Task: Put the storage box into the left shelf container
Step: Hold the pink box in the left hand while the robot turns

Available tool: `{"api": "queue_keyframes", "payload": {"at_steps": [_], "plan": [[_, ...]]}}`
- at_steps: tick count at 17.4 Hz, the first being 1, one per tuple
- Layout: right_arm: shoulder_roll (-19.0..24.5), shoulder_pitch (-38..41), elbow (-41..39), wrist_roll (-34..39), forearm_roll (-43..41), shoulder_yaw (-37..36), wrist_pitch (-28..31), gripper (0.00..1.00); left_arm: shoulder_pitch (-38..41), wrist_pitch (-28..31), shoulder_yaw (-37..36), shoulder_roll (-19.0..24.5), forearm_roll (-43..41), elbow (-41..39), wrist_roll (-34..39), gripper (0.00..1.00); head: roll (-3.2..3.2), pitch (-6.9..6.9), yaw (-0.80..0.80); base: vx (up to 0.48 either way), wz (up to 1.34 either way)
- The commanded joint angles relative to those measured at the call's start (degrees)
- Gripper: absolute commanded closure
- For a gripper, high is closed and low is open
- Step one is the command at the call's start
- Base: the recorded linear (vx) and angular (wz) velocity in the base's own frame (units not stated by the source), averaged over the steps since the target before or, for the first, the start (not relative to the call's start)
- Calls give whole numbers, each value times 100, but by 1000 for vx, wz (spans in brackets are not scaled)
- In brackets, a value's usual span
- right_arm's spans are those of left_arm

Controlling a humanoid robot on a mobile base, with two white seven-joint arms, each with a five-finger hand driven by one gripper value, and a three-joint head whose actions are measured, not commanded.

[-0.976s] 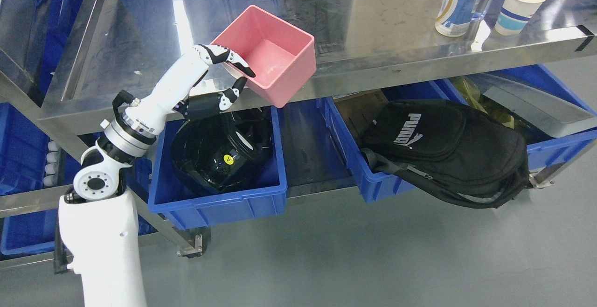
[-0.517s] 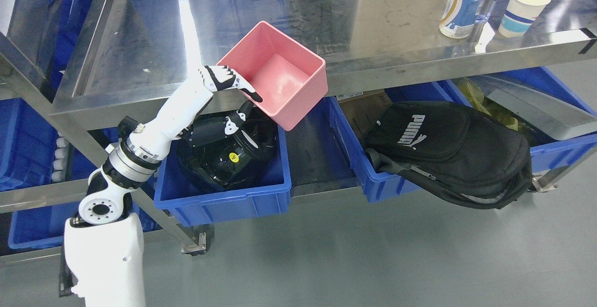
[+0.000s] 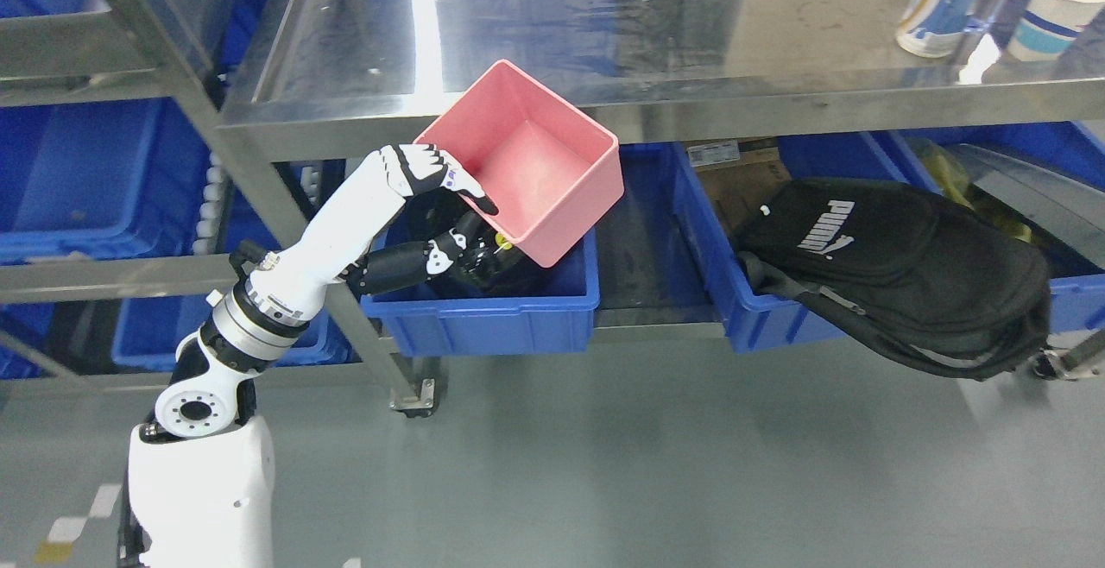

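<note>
A: Status of the box [image 3: 531,158]?

B: The left hand [image 3: 440,205] pinches it at 1 wall only: fingers [image 3: 470,192] over the near-left rim, thumb underneath. The box hangs tilted, open side up, in front of the front edge of the steel shelf [image 3: 345,110] and above the rear of the left bin [image 3: 483,322]. It is not yet inside. The right hand is not visible.

A: Is the bin free?

B: No. A black object [image 3: 483,266] already lies in it, and the thumb is just beside that object.

A: Main risks?

B: 3, in my judgement. 1: the pinch on a single wall leaves the far side unsupported, so the box may rotate or slip out if the wrist moves sharply. 2: the box's far corner sits near the shelf's front edge; a lift or a push inward could knock it there and break the grip. 3: lowered onto the black object, the box may rest crooked and tip over the bin's right wall when released.

A: The backpack [image 3: 898,274]?

B: Well apart, in the next bin [image 3: 734,309]. No concern.
</note>
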Motion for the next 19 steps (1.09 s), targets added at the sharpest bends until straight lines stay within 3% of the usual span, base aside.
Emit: {"api": "queue_keyframes", "payload": {"at_steps": [1, 12, 19], "plan": [[-100, 44, -100, 4, -18, 0, -4, 0, 156, -6, -133, 88, 62, -137, 4, 99, 0, 0, 0, -167, 542], [-100, 44, -100, 4, -18, 0, -4, 0, 236, -6, -169, 88, 70, -137, 4, 99, 0, 4, 0, -158, 1058], [-100, 44, -100, 4, -18, 0, -4, 0, 236, -6, -169, 88, 79, -137, 4, 99, 0, 6, 0, 25, 1023]]}}
